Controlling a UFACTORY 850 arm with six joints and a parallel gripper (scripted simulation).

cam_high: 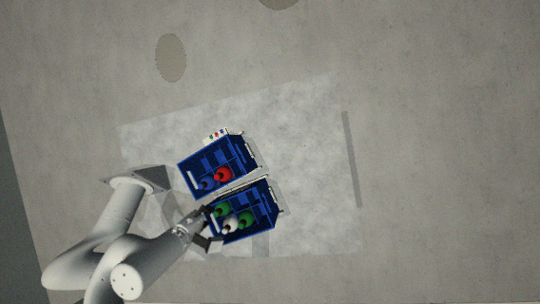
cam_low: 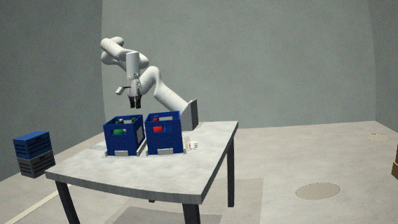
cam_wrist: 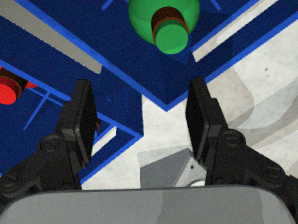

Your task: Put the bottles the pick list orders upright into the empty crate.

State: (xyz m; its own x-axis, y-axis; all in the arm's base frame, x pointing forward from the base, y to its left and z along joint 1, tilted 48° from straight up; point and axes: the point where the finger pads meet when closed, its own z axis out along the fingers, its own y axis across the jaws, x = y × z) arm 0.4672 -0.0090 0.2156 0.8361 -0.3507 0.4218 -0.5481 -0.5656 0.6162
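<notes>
Two blue crates stand side by side on the table. One crate [cam_high: 240,161] [cam_low: 165,138] holds a red bottle [cam_high: 223,174] [cam_low: 158,129] and a blue bottle [cam_high: 207,183]. The other crate [cam_high: 266,209] [cam_low: 122,140] [cam_wrist: 154,90] holds two green bottles [cam_high: 222,209] [cam_high: 246,218] [cam_wrist: 162,3] and a white bottle [cam_high: 230,223]. The pick list [cam_high: 216,135] [cam_low: 193,145] lies beside the crate with the red bottle. My gripper [cam_high: 209,227] [cam_low: 135,102] [cam_wrist: 141,96] is open and empty. It hangs above the near corner of the crate with the green bottles, just short of the closest green bottle.
The arm's grey base block [cam_low: 191,115] stands at the back of the table [cam_low: 140,175] behind the crates. A stack of a blue and a dark crate [cam_low: 33,154] stands on the floor to the left of the table.
</notes>
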